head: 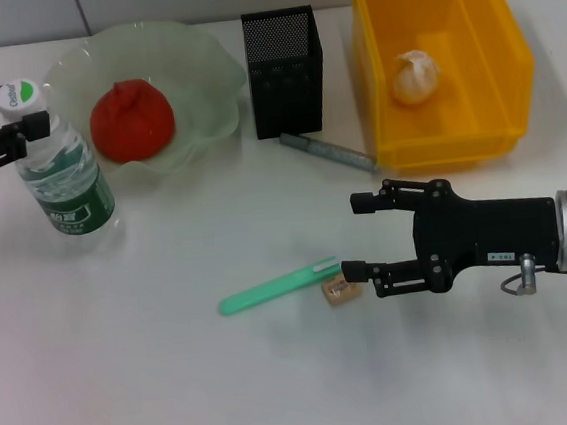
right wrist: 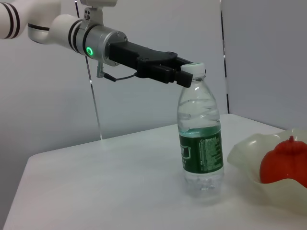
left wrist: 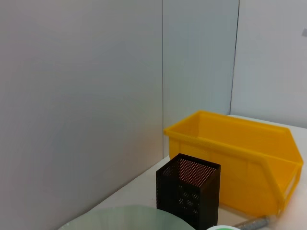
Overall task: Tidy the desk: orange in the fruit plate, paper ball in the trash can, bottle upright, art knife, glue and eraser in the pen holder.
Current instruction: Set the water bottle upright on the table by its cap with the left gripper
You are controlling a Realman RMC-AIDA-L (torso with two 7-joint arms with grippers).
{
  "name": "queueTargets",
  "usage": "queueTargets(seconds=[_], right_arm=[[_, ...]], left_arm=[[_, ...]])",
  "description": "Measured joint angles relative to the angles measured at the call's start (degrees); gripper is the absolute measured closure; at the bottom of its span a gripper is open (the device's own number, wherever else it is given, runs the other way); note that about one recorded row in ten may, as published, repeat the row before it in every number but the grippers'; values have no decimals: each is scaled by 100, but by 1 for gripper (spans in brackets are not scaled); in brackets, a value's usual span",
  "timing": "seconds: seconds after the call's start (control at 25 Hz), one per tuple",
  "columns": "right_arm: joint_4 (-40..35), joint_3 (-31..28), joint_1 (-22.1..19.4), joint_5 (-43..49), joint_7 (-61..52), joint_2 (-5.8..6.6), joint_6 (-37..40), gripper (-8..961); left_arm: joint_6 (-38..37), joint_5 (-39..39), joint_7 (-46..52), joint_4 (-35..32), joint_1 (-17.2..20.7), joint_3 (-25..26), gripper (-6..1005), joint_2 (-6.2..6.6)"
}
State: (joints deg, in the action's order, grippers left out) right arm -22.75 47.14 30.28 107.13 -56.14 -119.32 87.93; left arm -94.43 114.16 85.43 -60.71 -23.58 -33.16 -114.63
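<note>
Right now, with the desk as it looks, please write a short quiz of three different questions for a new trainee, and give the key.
1. True or false: the orange lies in the fruit plate.
2. Where is the paper ball? A) beside the pen holder B) in the trash can C) on the plate
3. Which small thing lies at the right tool, next to the green stick?

Key: 1 true. 2 B. 3 the eraser.
</note>
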Motion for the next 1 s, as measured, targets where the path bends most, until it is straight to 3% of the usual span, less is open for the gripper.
queueTargets(seconds=[1.0], right_arm=[[69,25,17,0,148,-3,-4,120]], left_arm=[[187,-76,-173,148,90,104,516,-42]])
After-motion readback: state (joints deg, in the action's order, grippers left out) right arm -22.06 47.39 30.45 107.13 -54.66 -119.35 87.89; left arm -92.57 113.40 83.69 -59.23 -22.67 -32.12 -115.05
